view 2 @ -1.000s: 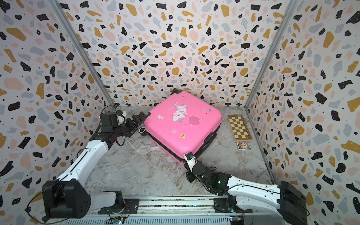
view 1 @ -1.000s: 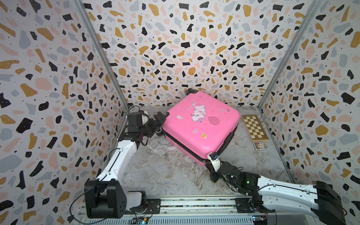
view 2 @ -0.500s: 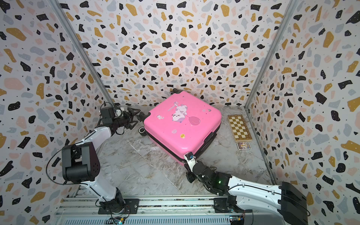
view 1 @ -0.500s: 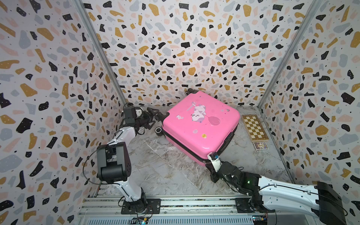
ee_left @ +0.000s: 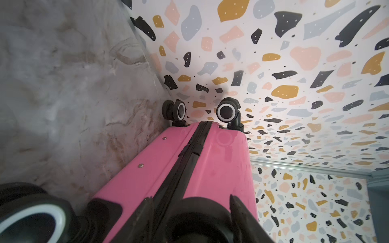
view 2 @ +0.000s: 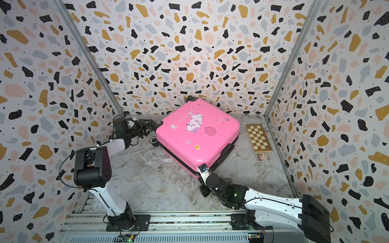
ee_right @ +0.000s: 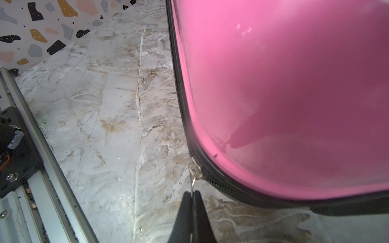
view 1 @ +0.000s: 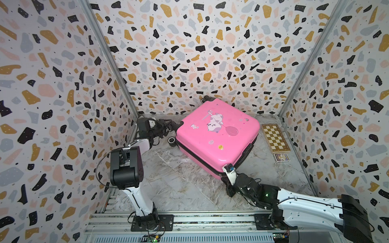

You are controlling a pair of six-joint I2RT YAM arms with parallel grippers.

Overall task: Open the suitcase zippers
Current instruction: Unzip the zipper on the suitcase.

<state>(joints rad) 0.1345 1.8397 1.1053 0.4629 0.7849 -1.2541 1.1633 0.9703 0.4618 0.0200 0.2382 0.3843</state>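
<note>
Both arms (view 1: 305, 205) low: right gripper (ee_right: 192, 192) pinches zipper pull (ee_right: 194, 171); left gripper (ee_left: 190, 199) perhaps clasps wheel (ee_left: 195, 221).

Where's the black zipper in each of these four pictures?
Top view: zipper on the front-left edge of the suitcase.
Top view: zipper on that same edge.
Left wrist: zipper runs through the middle, between the pink halves.
Right wrist: zipper rims the pink shell; right claw pinches its pull.
Shared landmark: the pink suitcase.
</note>
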